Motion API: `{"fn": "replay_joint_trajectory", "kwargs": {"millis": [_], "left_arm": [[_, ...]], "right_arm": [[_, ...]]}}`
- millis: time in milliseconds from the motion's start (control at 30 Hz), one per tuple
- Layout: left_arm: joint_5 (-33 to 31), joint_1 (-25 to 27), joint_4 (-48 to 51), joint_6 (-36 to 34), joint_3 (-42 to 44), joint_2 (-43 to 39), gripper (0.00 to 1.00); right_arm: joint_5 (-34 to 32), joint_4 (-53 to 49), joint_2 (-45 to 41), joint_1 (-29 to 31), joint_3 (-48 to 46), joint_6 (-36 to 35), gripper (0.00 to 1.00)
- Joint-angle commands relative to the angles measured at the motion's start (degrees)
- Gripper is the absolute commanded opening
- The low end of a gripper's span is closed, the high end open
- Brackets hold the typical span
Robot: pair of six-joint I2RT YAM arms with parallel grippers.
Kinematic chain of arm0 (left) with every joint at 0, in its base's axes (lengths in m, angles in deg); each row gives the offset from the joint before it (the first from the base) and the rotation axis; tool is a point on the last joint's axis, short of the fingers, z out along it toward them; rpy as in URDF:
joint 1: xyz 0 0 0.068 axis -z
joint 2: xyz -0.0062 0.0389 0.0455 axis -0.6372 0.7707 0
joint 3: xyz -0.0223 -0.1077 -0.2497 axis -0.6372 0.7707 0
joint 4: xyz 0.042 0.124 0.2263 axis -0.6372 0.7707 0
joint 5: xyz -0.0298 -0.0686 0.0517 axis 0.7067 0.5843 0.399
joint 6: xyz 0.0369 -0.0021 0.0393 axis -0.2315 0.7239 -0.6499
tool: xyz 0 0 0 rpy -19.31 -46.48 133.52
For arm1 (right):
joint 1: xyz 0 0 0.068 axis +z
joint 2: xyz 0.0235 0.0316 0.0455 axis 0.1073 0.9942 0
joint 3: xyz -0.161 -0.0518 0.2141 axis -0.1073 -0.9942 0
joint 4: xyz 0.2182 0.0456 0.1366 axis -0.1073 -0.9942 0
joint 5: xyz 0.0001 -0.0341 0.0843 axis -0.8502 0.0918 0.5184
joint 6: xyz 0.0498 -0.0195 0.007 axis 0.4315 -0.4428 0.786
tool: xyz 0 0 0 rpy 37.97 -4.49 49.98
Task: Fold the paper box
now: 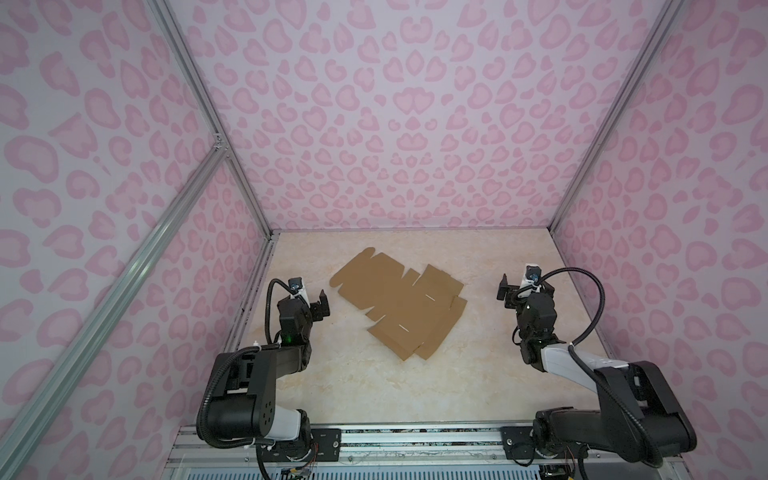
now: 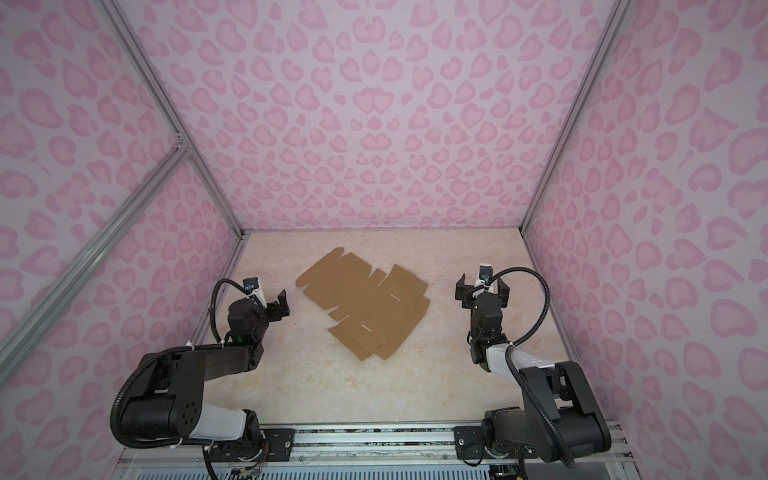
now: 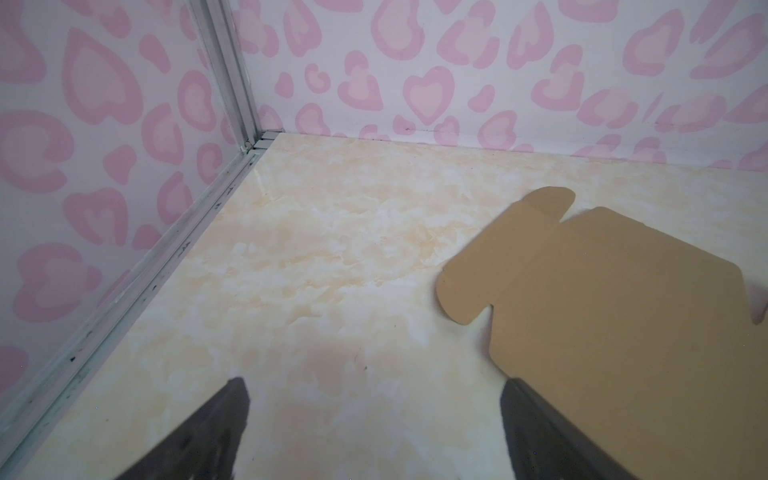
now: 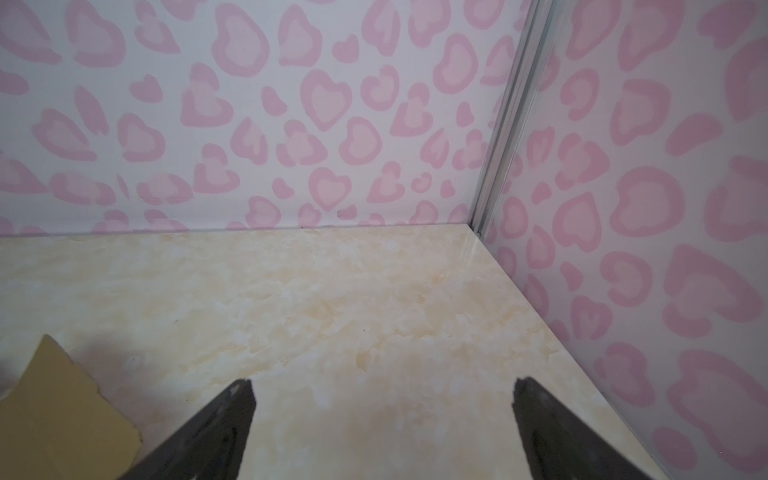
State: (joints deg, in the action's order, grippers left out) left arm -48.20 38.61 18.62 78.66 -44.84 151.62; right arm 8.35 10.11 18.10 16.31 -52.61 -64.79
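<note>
Currently left claw [image 1: 321, 306] has its jaws spread wide and holds nothing. It sits centre-left of frame in both top views, near the box's left edge with a gap showing. Right claw [image 1: 525, 287] is also spread wide and holds nothing, centre-right of frame, well apart from the box's right edge.

Box [image 1: 399, 305] is an unfolded brown sheet lying on the desk [image 1: 374, 395], mid-frame and skewed diagonally. Its rounded tabs point to the upper left, and short slits show near its middle.

Left wrist view: fingers [image 3: 232, 419] at bottom of frame, box tabs at right [image 3: 602, 311]. Right wrist view: one box corner at lower left [image 4: 62, 407]. Pink heart-print walls [image 1: 415, 104] close three sides.
</note>
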Motion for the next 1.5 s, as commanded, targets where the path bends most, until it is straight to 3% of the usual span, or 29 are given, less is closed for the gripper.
{"fn": "replay_joint_trajectory", "kwargs": {"millis": [0, 100, 167, 233, 300, 367, 500, 667, 767, 933, 1067, 1167, 1467], "left_arm": [[-0.76, 0.28, 10.92, -0.22, -5.68, -3.4, 0.97], [-7.37, 0.31, 16.75, 13.17, -10.2, -8.3, 0.97], [-3.06, 0.28, 18.87, 15.6, -13.41, -11.65, 0.97], [0.75, 0.16, 21.06, 19.0, -16.68, -14.29, 0.97], [1.53, -0.48, 24.91, 26.94, -20.23, -16.5, 0.97], [3.36, -2.62, 31.81, 38.97, -23.17, -18.34, 0.97], [13.47, -6.7, 37.65, 48.61, -25.27, -20.28, 0.97], [22.18, -6.76, 45.65, 46.76, -25.99, -21.97, 0.97], [19.45, -6.76, 56.31, 43.62, -26.06, -23.33, 0.97], [18.56, -6.67, 65.08, 38.13, -24.6, -26.32, 0.97], [17.88, -5.92, 67.06, 36.04, -23.08, -29.05, 0.97], [14.61, -4.54, 67.98, 34.3, -22.48, -30.29, 0.97], [14.35, -3.6, 68.85, 33.4, -23.37, -29.61, 0.97]], "right_arm": [[4.27, 0.66, -6.85, 0.53, -1.16, 11.9, 1.0], [4.0, -7.35, -14.01, -0.3, -0.37, 37.01, 1.0], [7.73, -12.38, -17.86, -2.31, -0.41, 46.91, 1.0], [14.16, -14.39, -18.48, -2.67, 1.18, 47.11, 1.0], [19.22, -17.73, -17.32, -1.14, 3.63, 44.99, 1.0], [18.88, -23.26, -16.92, 2.01, 5.47, 45.48, 1.0], [14.14, -38.22, -16.3, 9.15, 10.01, 44.47, 0.95], [11.5, -48.91, -14.35, 13.46, 10.16, 49.43, 0.88], [12.24, -49.68, -12.8, 16.09, 8.76, 50.78, 0.84], [12.8, -47.97, -8.96, 20.84, 7.54, 52.74, 0.76], [14.2, -44.55, -3.7, 23.2, 7.84, 54.35, 0.72], [16.8, -42.61, 0.25, 22.91, 8.31, 56.59, 0.69], [19.53, -37.05, 8.26, 22.04, 9.13, 59.23, 0.59]]}}
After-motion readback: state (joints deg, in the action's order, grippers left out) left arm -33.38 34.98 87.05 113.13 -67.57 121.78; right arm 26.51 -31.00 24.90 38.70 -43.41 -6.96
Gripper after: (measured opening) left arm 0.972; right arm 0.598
